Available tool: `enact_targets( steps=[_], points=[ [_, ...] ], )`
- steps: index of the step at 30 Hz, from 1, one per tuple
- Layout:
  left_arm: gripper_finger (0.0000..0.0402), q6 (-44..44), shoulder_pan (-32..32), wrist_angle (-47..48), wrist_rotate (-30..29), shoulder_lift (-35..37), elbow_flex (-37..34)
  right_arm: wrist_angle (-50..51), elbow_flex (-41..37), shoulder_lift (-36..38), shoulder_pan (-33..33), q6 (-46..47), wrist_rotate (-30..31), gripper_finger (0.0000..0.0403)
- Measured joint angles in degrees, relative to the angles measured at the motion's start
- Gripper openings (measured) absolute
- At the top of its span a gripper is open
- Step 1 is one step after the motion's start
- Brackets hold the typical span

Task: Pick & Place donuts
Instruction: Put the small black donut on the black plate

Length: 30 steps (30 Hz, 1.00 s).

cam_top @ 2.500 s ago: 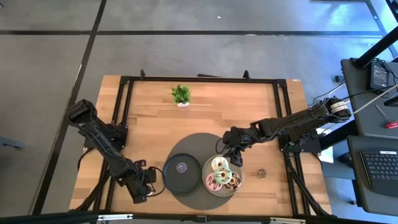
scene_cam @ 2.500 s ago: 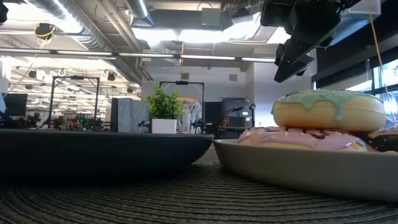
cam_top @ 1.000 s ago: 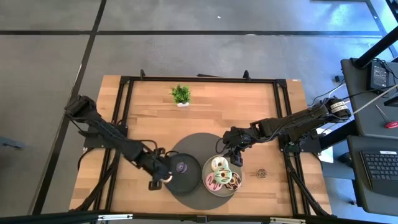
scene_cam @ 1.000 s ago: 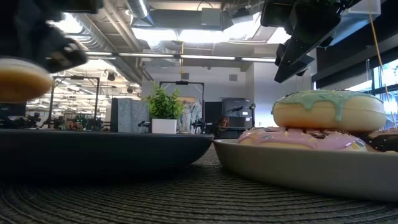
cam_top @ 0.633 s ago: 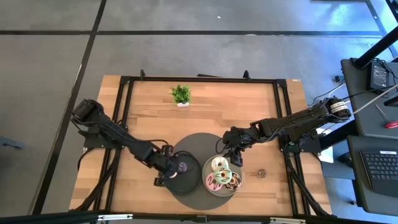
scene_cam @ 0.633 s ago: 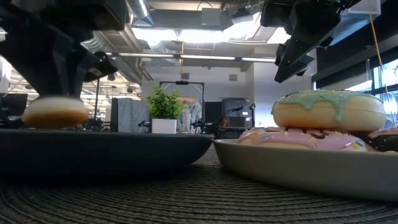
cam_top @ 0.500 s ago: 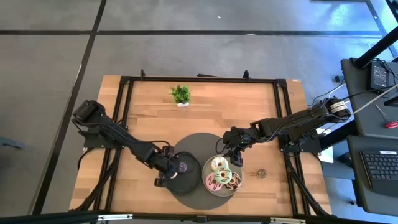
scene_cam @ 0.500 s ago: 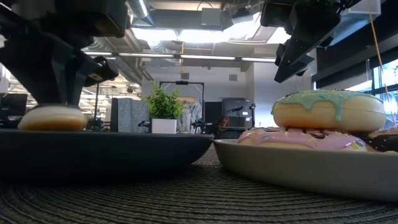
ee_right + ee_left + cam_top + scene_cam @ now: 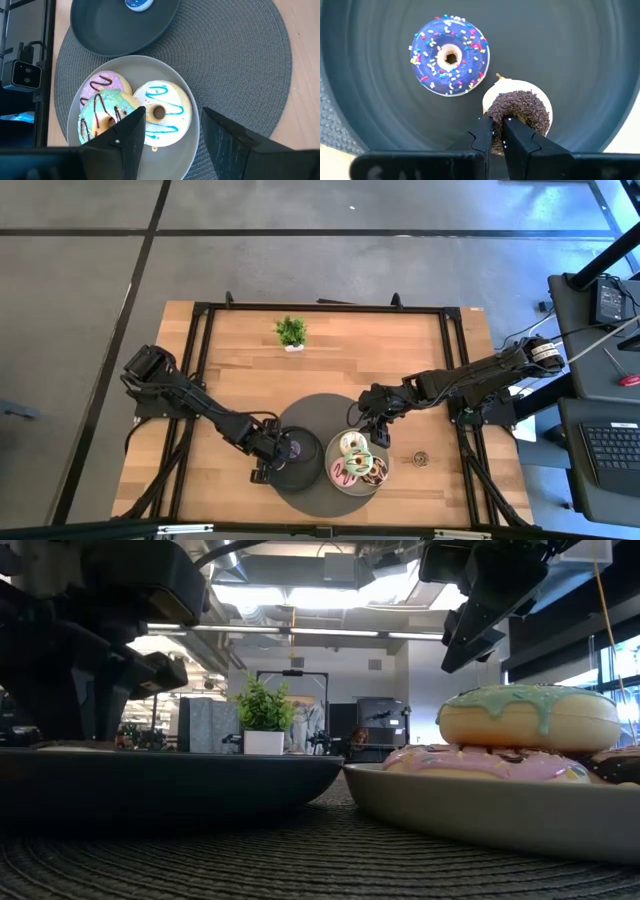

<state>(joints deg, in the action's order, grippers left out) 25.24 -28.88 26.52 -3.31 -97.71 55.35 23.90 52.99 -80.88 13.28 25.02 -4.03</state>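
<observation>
My left gripper (image 9: 497,131) is down over the dark plate (image 9: 300,465), at its left edge in the high view, fingers pressed close together on the rim of a tiny brown donut (image 9: 518,114) topped with chocolate crumbs. That donut sits on the plate floor, just beside a tiny purple donut (image 9: 450,55) with coloured sprinkles; the two are near each other but I cannot tell whether they touch.

My right gripper (image 9: 170,132) hangs above the far edge of the light grey plate (image 9: 340,452), fingers about half open, holding nothing. Below it lie the white donut (image 9: 162,115) with blue squiggles, the green donut (image 9: 106,117) and the pink donut (image 9: 103,84), both with dark drizzle. From table height the green one rests on top of the pink one, with a chocolate donut (image 9: 616,766) at the right edge.

Both plates stand on a round woven mat (image 9: 318,408). Another tiny brown donut (image 9: 421,457) lies alone on the wood to the right of the grey plate. A small potted plant (image 9: 291,332) stands at the far side of the table (image 9: 400,360). I can read no labels or writing anywhere.
</observation>
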Motion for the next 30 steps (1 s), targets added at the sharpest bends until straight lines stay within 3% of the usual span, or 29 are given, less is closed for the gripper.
enact_targets(
  steps=[19, 30],
  points=[
    [0.0041, 0.54, 0.11, -1.53, -0.20, 0.00, 0.00, 0.00, 0.00, 0.00, -0.01, -0.20, 0.00, 0.0192],
    [0.0091, 0.91, 0.11, -1.54, -0.12, 0.00, 0.00, 0.00, 0.00, 0.00, 0.00, -0.22, 0.00, 0.0192]
  ],
)
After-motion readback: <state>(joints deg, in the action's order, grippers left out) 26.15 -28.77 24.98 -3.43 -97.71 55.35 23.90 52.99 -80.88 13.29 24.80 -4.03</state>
